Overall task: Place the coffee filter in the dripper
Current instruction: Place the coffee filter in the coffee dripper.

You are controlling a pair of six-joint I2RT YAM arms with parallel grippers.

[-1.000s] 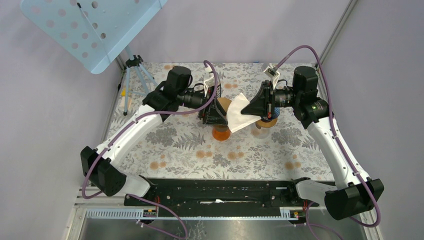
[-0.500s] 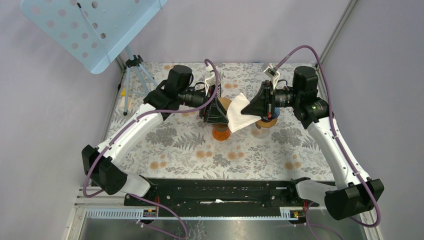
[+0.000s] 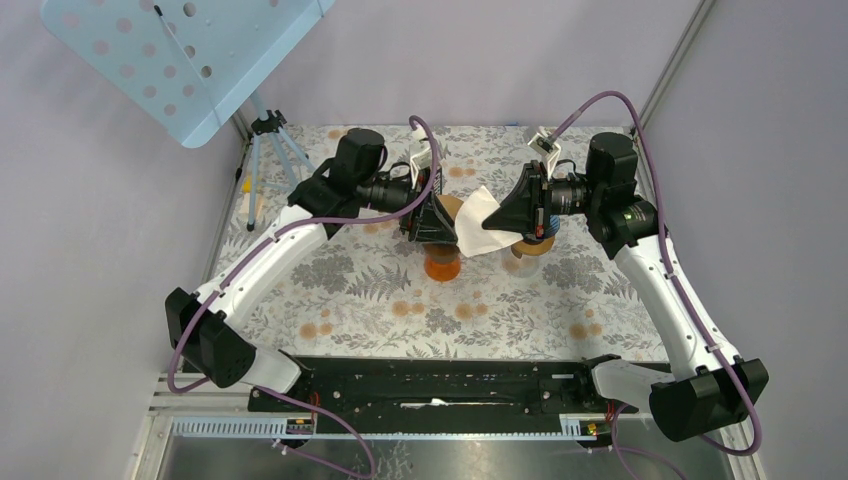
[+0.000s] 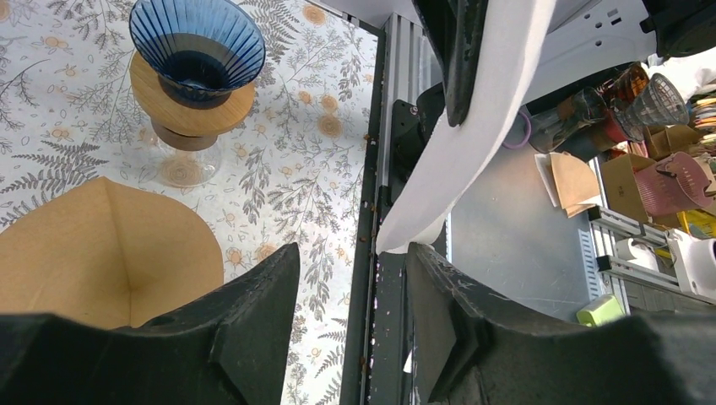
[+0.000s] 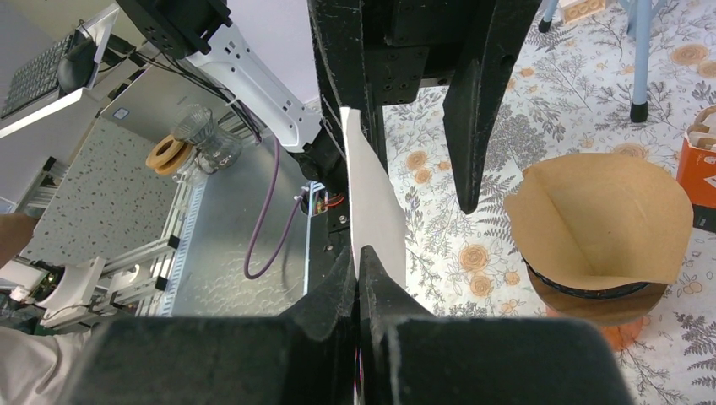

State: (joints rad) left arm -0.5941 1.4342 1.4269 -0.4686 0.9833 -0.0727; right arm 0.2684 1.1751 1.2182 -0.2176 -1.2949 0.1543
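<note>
The white coffee filter [image 3: 478, 226] hangs in the air between the two grippers. My right gripper [image 3: 497, 215] [image 5: 359, 253] is shut on one edge of the filter [image 5: 373, 198]. My left gripper [image 3: 445, 228] [image 4: 353, 253] is open, its fingers [image 5: 469, 126] standing either side of the sheet. In the left wrist view the filter [image 4: 473, 126] touches the tip of the right-hand finger [image 4: 422, 270]. The blue ribbed dripper [image 4: 198, 46] stands empty on a wooden ring and glass base. In the top view this dripper [image 3: 535, 246] is partly hidden under my right gripper.
A brown paper filter [image 5: 599, 215] sits in a second dripper on an orange base [image 3: 442, 266], just below the grippers. A small tripod [image 3: 272, 140] and a tilted blue perforated board [image 3: 180, 55] stand at the back left. An orange box [image 5: 697, 160] lies beyond the brown filter.
My left gripper has shifted slightly right toward the white filter and its jaws have narrowed. The filter has tilted and looks narrower from above. The right arm has held still.
</note>
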